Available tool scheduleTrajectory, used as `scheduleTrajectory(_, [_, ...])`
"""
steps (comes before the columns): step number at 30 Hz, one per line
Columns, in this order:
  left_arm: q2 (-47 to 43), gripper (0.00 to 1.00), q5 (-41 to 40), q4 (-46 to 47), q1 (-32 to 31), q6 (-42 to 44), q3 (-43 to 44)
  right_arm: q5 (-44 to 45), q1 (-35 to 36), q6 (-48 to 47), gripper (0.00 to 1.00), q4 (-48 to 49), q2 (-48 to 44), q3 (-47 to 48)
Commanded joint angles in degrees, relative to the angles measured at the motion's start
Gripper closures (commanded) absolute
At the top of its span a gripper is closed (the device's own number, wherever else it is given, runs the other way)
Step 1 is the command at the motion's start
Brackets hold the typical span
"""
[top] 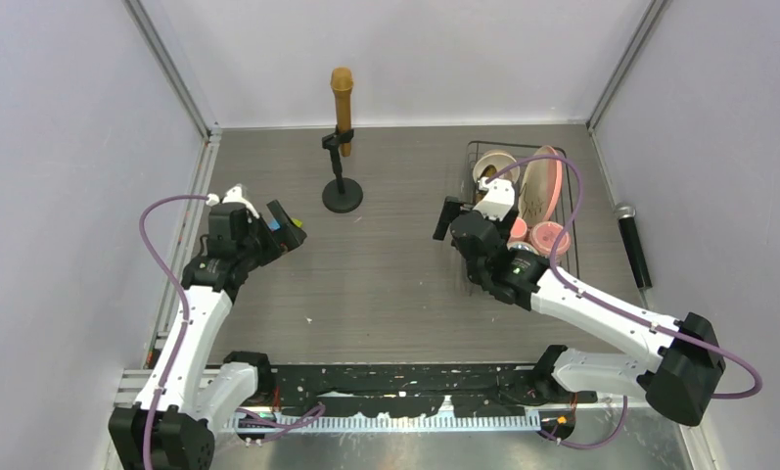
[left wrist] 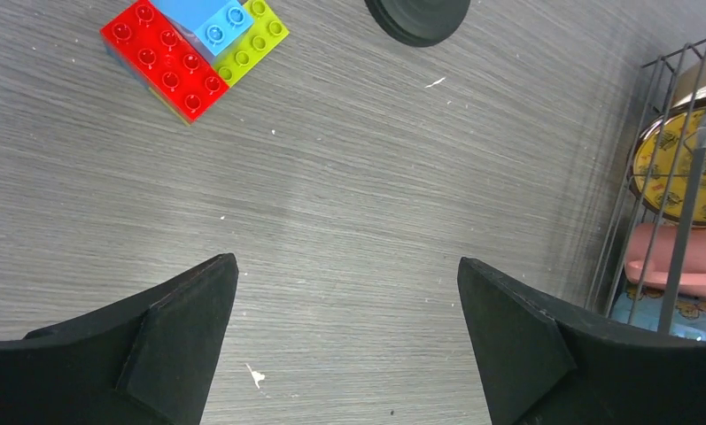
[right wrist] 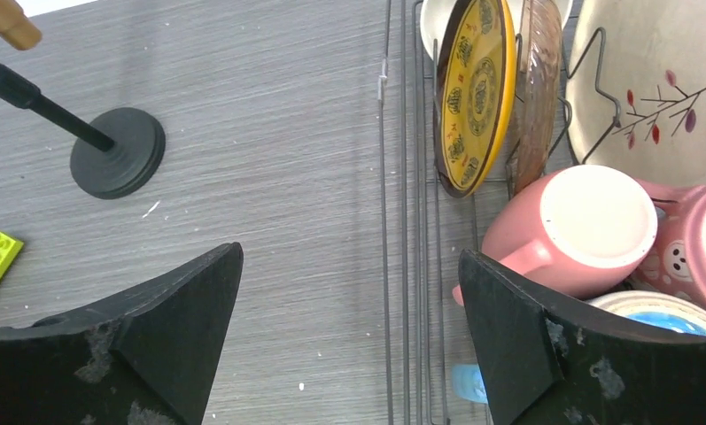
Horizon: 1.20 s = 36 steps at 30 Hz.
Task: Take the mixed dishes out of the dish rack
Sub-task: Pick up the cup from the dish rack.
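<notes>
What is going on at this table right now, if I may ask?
The job is unloading the dish rack, which is still loaded; neither gripper holds anything. The right gripper hangs open beside the rack's left edge, close to the yellow plate and large plate standing on edge and the pink mug next to them. The left gripper is open over the table, near some toy blocks.

Robot lab cell, plain grey walls, aluminium framing
</notes>
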Motion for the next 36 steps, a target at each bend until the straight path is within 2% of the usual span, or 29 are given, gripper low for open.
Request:
scheduleTrajectory(1, [-1.83, 0.01, -0.49, -2.21, 0.14, -0.12, 2.66, 2.54, 0.20, 1.57, 0.01, -1.64, -2.21, 1.29])
scheduleTrajectory(6, [-1.20, 0.01, -1.76, -2.41, 0.16, 0.05, 2.56, 3.50, 0.20, -2.75, 0.01, -1.12, -4.18, 1.50])
scheduleTrajectory(13, [-0.34, 0.01, -0.80, -0.29, 0.16, 0.14, 1.30, 10.35, -1.79, -2.71, 0.01, -14.49, -4.62, 9.22])
scheduleTrajectory(16, [0.61, 0.01, -0.98, -1.03, 0.16, 0.35, 1.56, 6.27, -8.35, 0.17, 0.02, -21.48, -4.89, 11.50])
scheduleTrajectory(20, [1.49, 0.01, 0.29, 1.38, 0.16, 0.33, 0.25, -0.07, -15.06, 1.10, 0.05, -25.41, -5.86, 12.31])
scheduleTrajectory(25, [2.20, 0.01, 1.74, 1.86, 0.16, 0.56, 0.14, -5.91, -16.18, 2.22, 0.05, -31.19, -6.36, 13.29])
scheduleTrajectory(30, [3.16, 0.01, 2.17, 3.45, 0.16, 0.47, -0.89, -6.14, -16.74, 10.53, 0.03, -47.48, -4.41, 17.05])
scheduleTrajectory(36, [5.47, 0.01, 3.57, 4.69, 0.16, 0.32, -0.89, -10.41, -17.94, 20.65, 0.01, -50.10, -4.28, 14.58])
